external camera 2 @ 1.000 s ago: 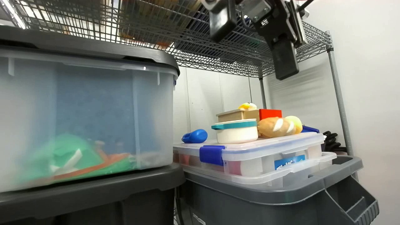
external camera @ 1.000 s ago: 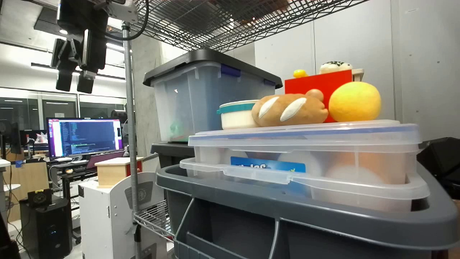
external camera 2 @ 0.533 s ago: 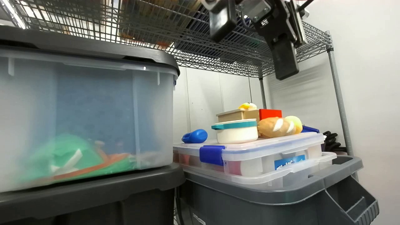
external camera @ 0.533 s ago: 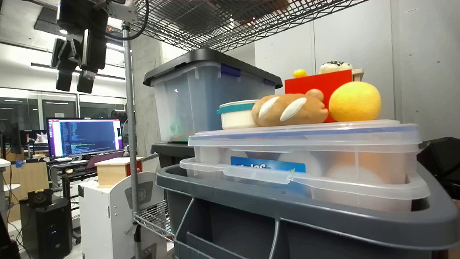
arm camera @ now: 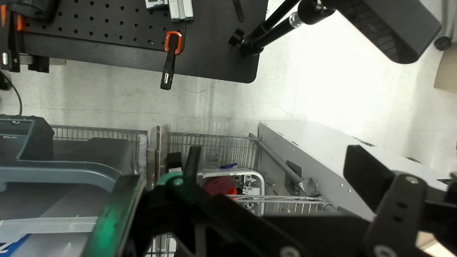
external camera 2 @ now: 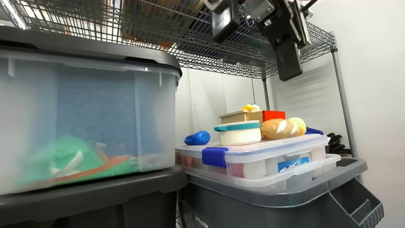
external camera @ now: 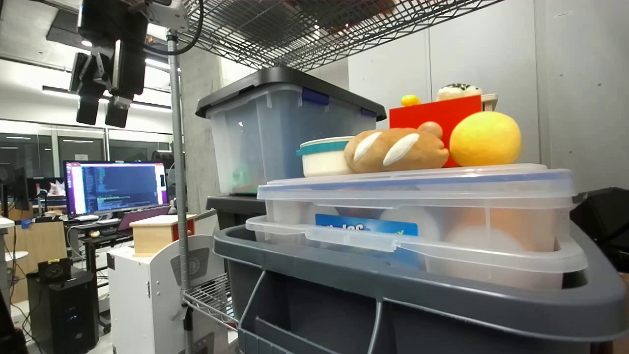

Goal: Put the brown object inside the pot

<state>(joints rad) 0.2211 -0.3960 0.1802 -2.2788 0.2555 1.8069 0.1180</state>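
Observation:
The brown object is a tan toy bread with white slashes. It lies on the lid of a clear bin and also shows in an exterior view. The pot is short, round and cream with a teal band and pale top. It stands right beside the bread, also seen in an exterior view. I cannot tell whether its top is covered. My gripper is high, away from both, with its fingers wide apart and nothing between them. Bread and pot are out of the wrist view, where the gripper is over the floor area.
A yellow ball and a red box crowd the bread. A blue item lies near the pot. A tall lidded bin stands close by. A wire shelf hangs overhead; a metal post stands near the gripper.

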